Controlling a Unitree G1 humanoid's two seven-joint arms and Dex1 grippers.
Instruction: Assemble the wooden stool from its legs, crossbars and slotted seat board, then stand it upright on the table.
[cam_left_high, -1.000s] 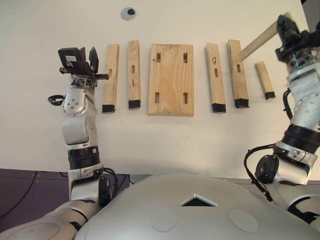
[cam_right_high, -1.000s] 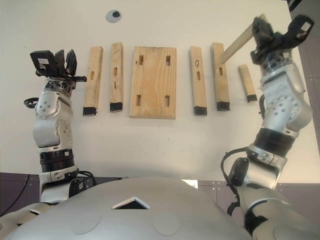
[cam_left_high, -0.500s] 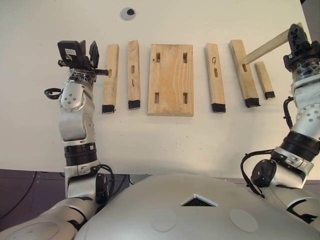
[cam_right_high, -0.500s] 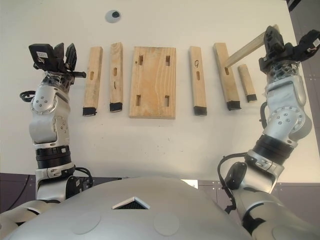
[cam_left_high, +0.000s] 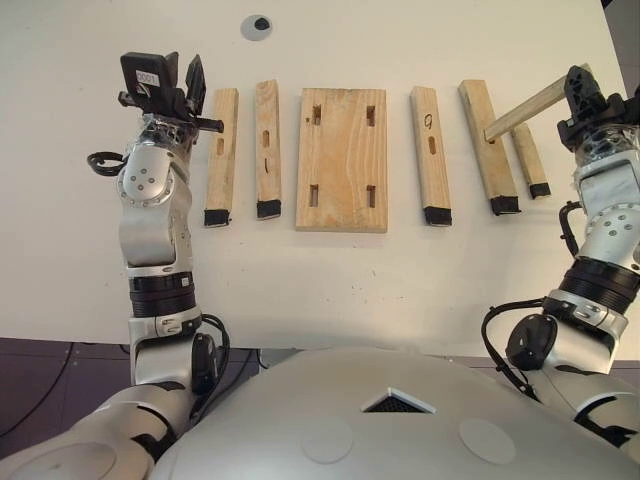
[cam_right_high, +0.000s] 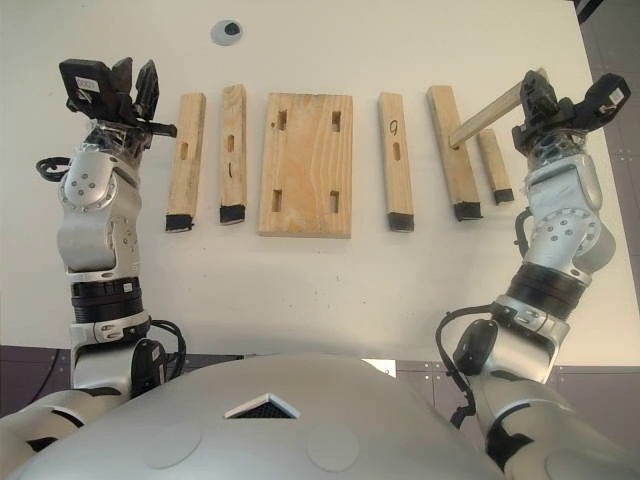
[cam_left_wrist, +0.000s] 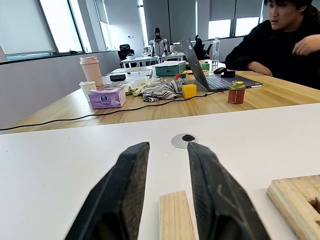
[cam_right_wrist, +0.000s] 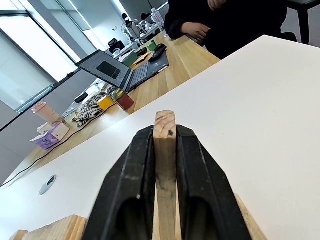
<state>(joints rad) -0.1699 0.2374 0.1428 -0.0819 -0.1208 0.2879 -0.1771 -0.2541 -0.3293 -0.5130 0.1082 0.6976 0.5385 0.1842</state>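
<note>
The slotted seat board (cam_left_high: 342, 158) lies flat at mid-table. Two legs (cam_left_high: 222, 155) (cam_left_high: 267, 148) lie to its left and two more (cam_left_high: 431, 153) (cam_left_high: 488, 145) to its right. My right gripper (cam_left_high: 585, 100) is shut on a crossbar (cam_left_high: 530, 108), held slanted above the table. The crossbar's low tip touches the far-right leg at its slot; whether it sits inside is unclear. A short crossbar (cam_left_high: 528, 160) lies under it. My left gripper (cam_left_high: 185, 90) stands open beside the far end of the leftmost leg (cam_left_wrist: 176, 215), not touching it.
A round cable grommet (cam_left_high: 256, 26) is set in the white table (cam_left_high: 320, 270) beyond the parts. The table's right edge runs close behind the right gripper. A corner of the seat board (cam_left_wrist: 295, 200) shows in the left wrist view.
The right gripper came down and nearer with the crossbar, and the far-right leg's near end slid to the right. The left gripper moved farther along the leftmost leg, still open.
</note>
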